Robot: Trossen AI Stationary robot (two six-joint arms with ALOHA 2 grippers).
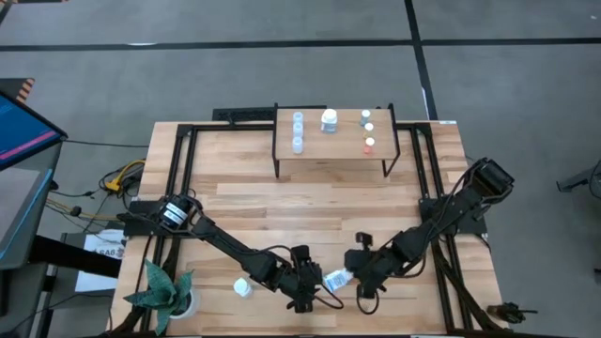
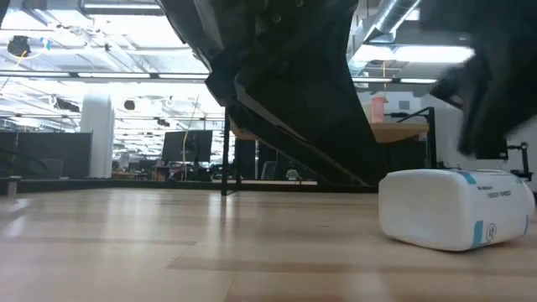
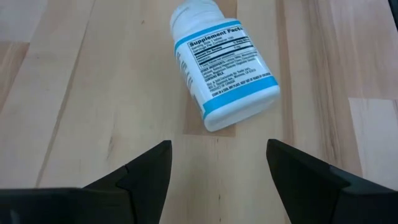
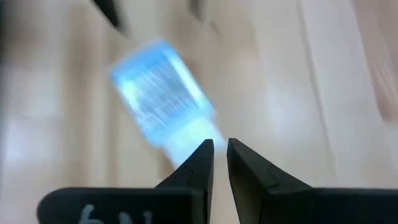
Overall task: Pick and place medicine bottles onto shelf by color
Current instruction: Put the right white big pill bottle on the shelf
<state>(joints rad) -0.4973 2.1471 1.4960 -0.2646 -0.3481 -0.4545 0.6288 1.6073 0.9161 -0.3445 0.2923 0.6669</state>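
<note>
1. A light-wood bench [image 1: 310,202] carries a small shelf [image 1: 329,150] at its far edge.
2. The left hand [image 3: 217,168] is held wide, empty, before a lying white bottle [image 3: 221,65].
3. The right hand [image 4: 221,158] is narrowed, gripping nothing, beside it.
4. Seven bottles seem shelved already; another white bottle [image 1: 242,287] is left near the plant [image 1: 161,289].

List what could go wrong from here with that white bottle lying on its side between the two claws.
1. The white bottle lies on its side on the table, so a nudge may roll it.
2. The left claw is open and short of it; closing now would likely grab nothing.
3. The right claw, nearly shut, sits close at the bottle's cap end, with the left claw opposite; the two may collide.
</note>
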